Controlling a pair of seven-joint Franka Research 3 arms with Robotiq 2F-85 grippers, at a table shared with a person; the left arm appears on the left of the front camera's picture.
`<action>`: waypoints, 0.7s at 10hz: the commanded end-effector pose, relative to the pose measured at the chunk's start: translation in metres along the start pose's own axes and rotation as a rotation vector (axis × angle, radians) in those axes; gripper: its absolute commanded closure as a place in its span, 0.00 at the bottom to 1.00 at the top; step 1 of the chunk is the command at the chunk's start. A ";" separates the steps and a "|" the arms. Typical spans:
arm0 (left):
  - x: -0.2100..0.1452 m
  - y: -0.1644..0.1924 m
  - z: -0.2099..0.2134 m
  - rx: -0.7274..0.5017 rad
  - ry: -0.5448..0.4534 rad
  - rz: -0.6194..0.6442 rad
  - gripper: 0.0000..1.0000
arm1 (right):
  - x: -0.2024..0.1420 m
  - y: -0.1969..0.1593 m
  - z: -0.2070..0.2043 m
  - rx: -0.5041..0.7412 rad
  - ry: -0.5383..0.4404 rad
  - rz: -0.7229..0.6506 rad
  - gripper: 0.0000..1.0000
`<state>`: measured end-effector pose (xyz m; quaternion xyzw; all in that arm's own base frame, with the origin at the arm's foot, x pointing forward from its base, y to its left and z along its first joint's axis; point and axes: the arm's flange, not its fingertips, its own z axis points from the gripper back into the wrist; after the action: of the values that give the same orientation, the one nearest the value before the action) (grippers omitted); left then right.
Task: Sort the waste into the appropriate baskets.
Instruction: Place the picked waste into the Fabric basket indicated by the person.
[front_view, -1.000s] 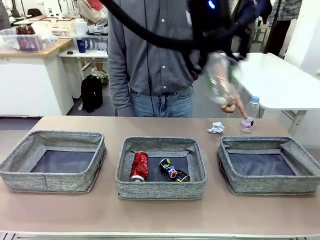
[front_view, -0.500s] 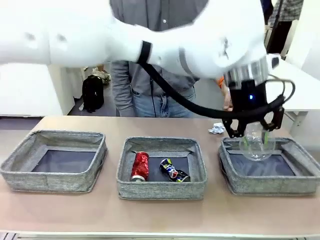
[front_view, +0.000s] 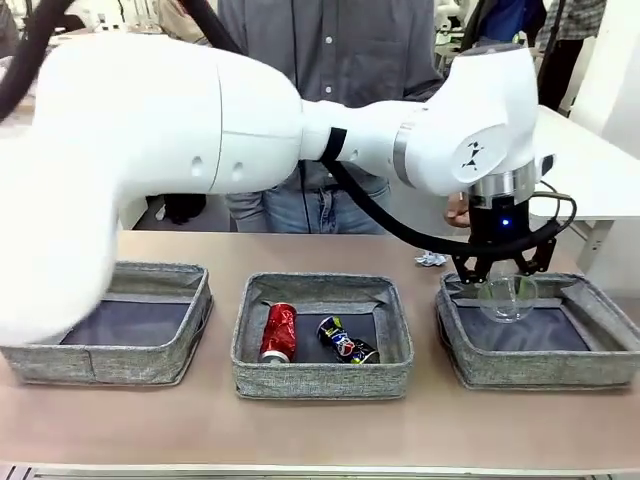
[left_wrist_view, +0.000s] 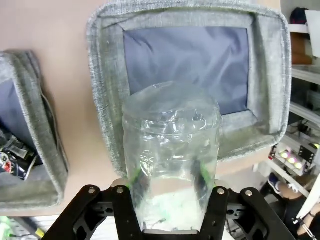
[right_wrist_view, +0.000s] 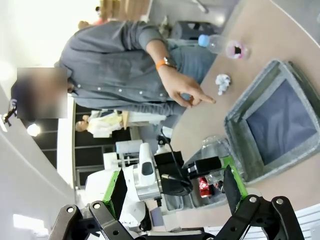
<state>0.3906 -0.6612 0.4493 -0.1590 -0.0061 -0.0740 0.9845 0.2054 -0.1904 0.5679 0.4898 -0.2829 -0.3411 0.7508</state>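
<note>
Front view: the left gripper (front_view: 507, 284), clenched on the clear plastic cup (front_view: 508, 303), has sunk lower over the right-hand basket (front_view: 540, 372); release looks due.

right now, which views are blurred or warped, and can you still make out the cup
Front view: the left arm is soft at the picture's left edge, and the clear plastic cup is faint against the right basket. Left wrist view: cup sharp, basket rim bowed by the wide lens. Right wrist view: rolled sideways, upper left washed out.
</note>
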 end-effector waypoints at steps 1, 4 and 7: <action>0.012 -0.025 0.007 0.030 -0.014 0.027 0.57 | 0.002 -0.002 0.006 0.004 -0.008 0.013 0.00; 0.016 -0.020 0.010 0.017 0.006 0.054 0.57 | 0.002 -0.002 0.006 0.004 -0.008 0.013 0.00; 0.015 -0.021 0.011 0.018 0.014 0.039 0.00 | 0.002 -0.002 0.006 0.004 -0.008 0.013 0.00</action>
<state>0.3979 -0.6690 0.4590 -0.1560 0.0056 -0.0611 0.9859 0.2040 -0.1919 0.5679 0.4894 -0.2846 -0.3433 0.7494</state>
